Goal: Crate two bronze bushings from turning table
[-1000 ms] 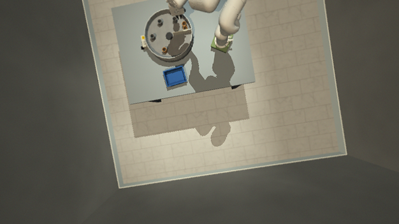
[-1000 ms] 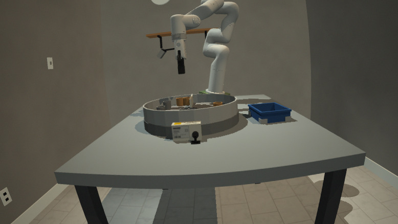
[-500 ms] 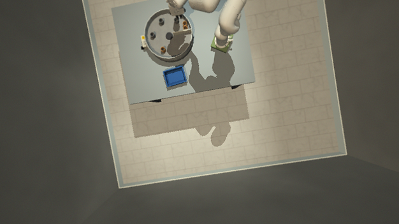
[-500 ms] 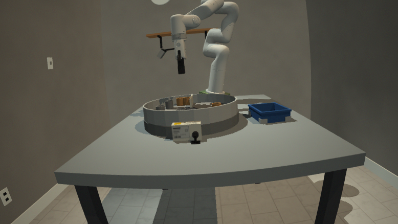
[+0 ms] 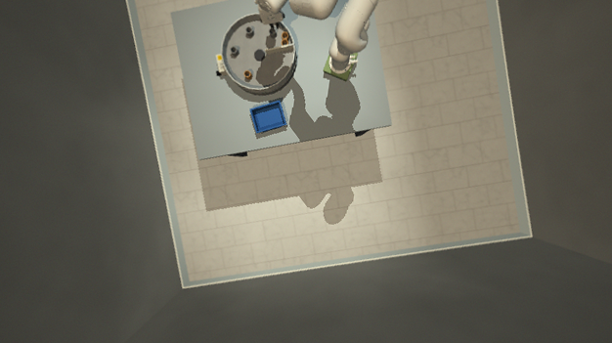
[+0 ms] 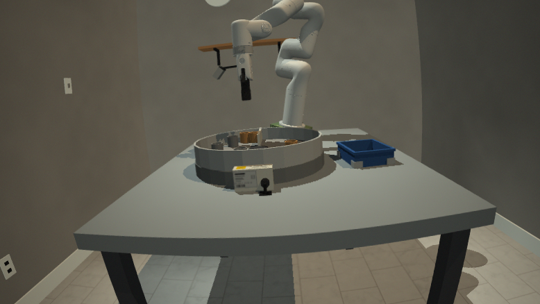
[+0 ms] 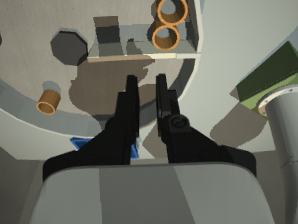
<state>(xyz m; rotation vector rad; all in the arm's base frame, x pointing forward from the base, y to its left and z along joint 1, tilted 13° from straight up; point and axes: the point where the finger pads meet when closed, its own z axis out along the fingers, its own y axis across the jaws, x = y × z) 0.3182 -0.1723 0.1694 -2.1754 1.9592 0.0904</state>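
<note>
Gripper (image 7: 147,83): nearly closed, holding nothing | high above round table (image 6: 302,150) | two bronze rings (image 7: 172,8) side by side | crate (image 6: 364,151) apart.

grey-brown walls (image 6: 472,75) enclose the room, a pale baseboard (image 6: 517,232) running along their foot. the floor (image 6: 339,279) is beige stone tile, crossed by soft shadows. a grey table (image 6: 264,218) with dark legs (image 6: 449,264) stands in the middle. far behind the fingers a wooden wall shelf (image 6: 211,47) hangs on black brackets. a white switch plate (image 6: 67,85) and an outlet (image 6: 7,266) sit on one wall.
</note>
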